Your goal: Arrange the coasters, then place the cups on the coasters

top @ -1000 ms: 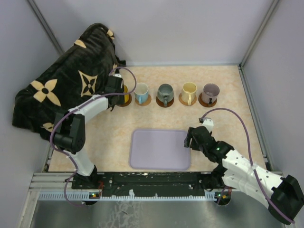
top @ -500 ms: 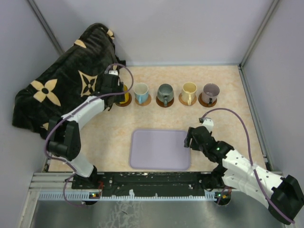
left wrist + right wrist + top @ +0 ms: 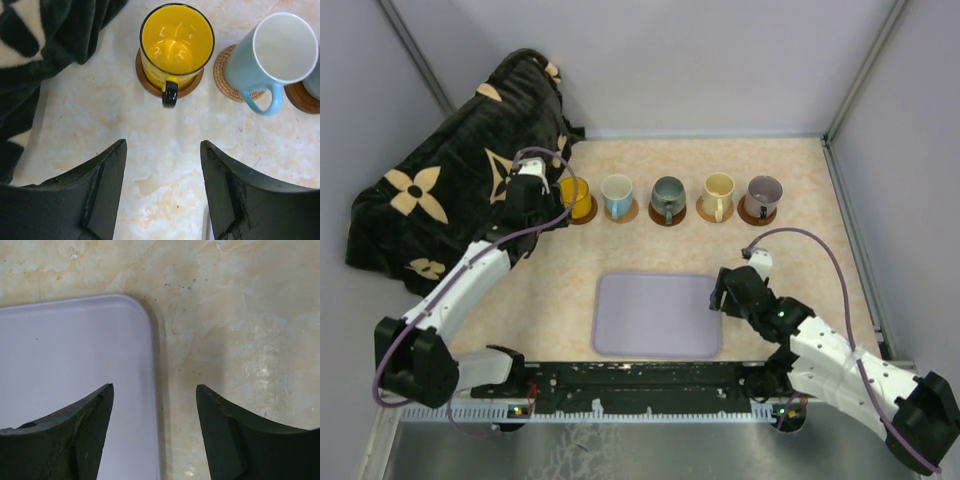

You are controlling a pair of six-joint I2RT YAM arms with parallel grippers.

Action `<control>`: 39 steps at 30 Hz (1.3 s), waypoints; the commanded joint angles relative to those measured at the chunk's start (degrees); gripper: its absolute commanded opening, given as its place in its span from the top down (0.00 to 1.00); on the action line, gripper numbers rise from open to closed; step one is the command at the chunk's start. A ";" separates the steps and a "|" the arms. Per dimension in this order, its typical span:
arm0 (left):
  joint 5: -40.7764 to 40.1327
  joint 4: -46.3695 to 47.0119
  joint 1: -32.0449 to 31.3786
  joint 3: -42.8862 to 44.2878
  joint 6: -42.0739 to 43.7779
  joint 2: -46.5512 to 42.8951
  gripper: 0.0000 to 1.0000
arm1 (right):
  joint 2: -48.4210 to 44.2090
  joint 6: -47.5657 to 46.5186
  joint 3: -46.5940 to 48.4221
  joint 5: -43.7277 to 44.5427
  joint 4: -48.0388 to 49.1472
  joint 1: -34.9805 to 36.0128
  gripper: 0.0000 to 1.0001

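Five cups stand in a row at the back, each on a round brown coaster: yellow point(image 3: 577, 197), white-blue point(image 3: 617, 193), grey-green point(image 3: 668, 195), cream point(image 3: 719, 190) and purple-grey point(image 3: 763, 192). My left gripper point(image 3: 548, 203) is open and empty, just left of the yellow cup. In the left wrist view the left gripper point(image 3: 164, 145) sits short of the yellow cup point(image 3: 176, 42), whose black handle points at it, with its dark coaster point(image 3: 143, 76) showing beneath. The white-blue cup point(image 3: 280, 50) stands on a woven coaster point(image 3: 222, 75). My right gripper point(image 3: 721, 294) is open over the tray's right edge.
A lavender tray point(image 3: 655, 315) lies at the front centre; its corner point(image 3: 75, 350) shows under the right gripper point(image 3: 155, 387). A black cloth with tan flowers point(image 3: 450, 190) is piled at the back left, close to the yellow cup. Grey walls enclose the table.
The left gripper has opened, let go of the yellow cup and drawn back to the left of it. The right arm has not moved.
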 commanded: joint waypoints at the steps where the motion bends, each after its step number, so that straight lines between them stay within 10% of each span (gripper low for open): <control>1: 2.81 -1.49 0.24 -4.75 -0.62 -9.71 0.33 | -2.13 -0.38 5.99 6.92 -4.68 -0.32 0.32; 13: 7.52 -8.61 0.24 -10.66 -0.80 -31.03 0.31 | -20.50 3.41 14.83 21.64 -22.12 -0.40 0.27; 20: 14.02 -10.76 0.24 -11.15 -1.96 -36.45 0.01 | -22.35 6.24 24.49 23.66 -32.80 -0.41 0.27; 39: 2.83 -16.45 0.24 -13.40 -4.73 -38.51 0.00 | -27.85 7.30 27.97 24.30 -36.20 -0.41 0.11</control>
